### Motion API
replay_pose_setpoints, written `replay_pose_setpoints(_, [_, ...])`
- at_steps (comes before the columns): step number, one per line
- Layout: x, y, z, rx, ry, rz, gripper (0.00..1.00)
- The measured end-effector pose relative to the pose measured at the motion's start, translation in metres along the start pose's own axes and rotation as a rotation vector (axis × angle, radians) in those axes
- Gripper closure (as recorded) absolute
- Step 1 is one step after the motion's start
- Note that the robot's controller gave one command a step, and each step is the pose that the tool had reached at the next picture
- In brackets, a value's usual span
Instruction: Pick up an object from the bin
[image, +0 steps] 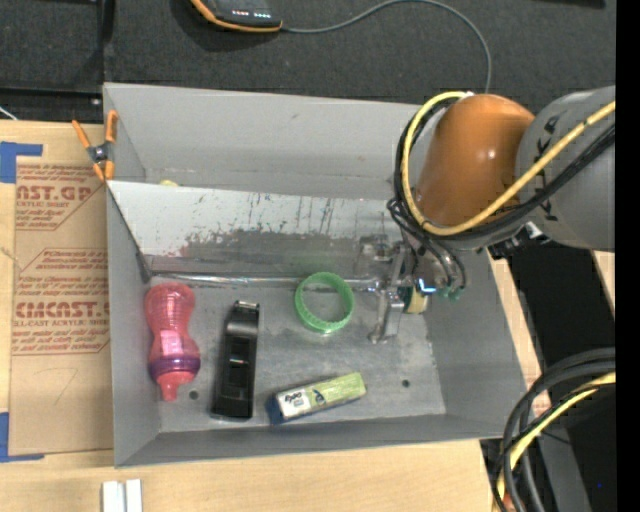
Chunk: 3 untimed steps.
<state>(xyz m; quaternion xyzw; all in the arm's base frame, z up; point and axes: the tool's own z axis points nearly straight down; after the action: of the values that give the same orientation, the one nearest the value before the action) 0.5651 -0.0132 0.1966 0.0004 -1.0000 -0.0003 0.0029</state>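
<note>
- Low inside the bin (260, 140), toward its right side: the gripper (388, 318), just beside the green ring (324, 302), on that ring's right.
- Cannot tell how wide the gripper stands; cables and metal parts crowd it from this angle.
- Probably holding nothing, though the view there is poor.
- All lying on the bin floor, so judged not yet picked: the green ring near the middle, a pink bottle (170, 340) at the left, a black tape dispenser (235, 360) just beside the bottle, and a yellow-green marker (318, 395) near the front wall.
- Left to do, by this reckoning: closing on one thing and lifting it clear of the bin.
- Writing: a white patch with dark print near the marker's blue end, too small to read; nothing legible on the ring, bottle or tape dispenser.
</note>
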Motion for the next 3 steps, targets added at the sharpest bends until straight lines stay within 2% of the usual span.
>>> replay_pose_setpoints(1, [-0.002,0.0,-0.005,0.0,-0.008,0.0,0.0])
replay_pose_setpoints(2, [-0.021,0.022,0.108,-0.002,-0.012,0.091,0.0])
replay_pose_setpoints(3, [-0.029,0.028,0.053,0.0,-0.015,0.018,0.0])
